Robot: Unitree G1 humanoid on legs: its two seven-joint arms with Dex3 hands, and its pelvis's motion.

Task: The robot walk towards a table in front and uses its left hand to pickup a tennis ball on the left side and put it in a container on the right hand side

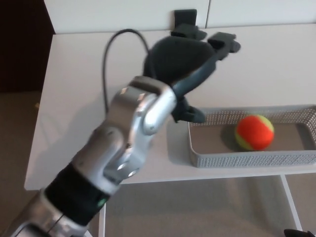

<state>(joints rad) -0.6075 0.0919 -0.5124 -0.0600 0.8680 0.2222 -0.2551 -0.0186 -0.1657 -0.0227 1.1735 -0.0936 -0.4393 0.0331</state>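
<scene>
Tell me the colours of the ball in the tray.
The ball is orange-red with a yellow-green patch, clearest in the head view.

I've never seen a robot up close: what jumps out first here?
The big silver left arm slants up from the lower left, ending in an open black left hand above the white table. To the right, a bright orange and yellow tennis ball lies inside a grey perforated tray.
</scene>
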